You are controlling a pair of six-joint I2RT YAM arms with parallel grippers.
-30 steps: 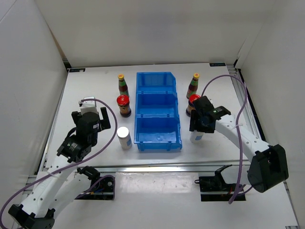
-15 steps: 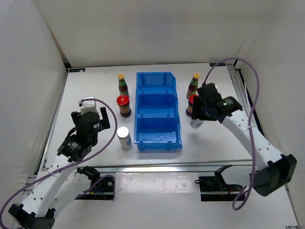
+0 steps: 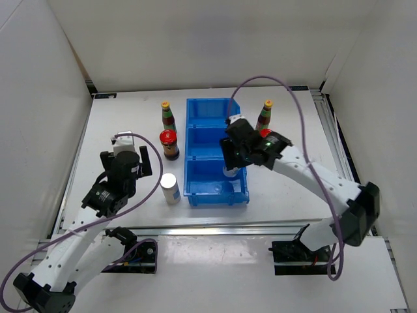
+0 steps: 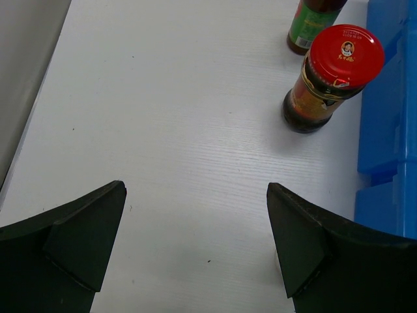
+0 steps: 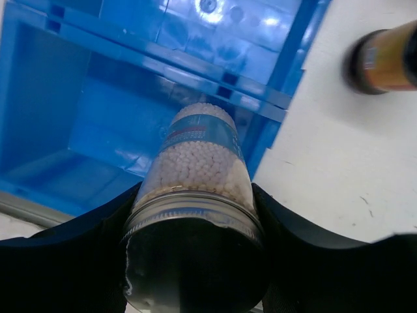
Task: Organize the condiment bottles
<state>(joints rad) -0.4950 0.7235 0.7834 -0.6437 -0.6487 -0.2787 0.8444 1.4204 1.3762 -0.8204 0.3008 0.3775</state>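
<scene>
**Cylinder hangs over the near compartment, not inside it**

The right gripper (image 5: 195, 274) pinches the white cylinder (image 5: 199, 163) near its silver rim, with a finger tight on either side; the left gripper (image 4: 195, 248) is spread wide with nothing between its fingers, above bare table (image 4: 163, 117) and short of the red-lidded jar (image 4: 332, 75). The likely trouble is placement. The cylinder's far end appears to sit over the near compartment, close to its right wall and the divider behind it; a straight descent could land the base on a rim and tip it, or spill it onto the table; a small shift inward first looks wise. The right wrist view alone shows that closeness and the grip; from above, the arm hides nearly all of the cylinder. The top view alone shows the other cylinder (image 3: 170, 188) standing left of the bin, and the right slim bottle (image 3: 264, 116) beyond the arm.
</scene>
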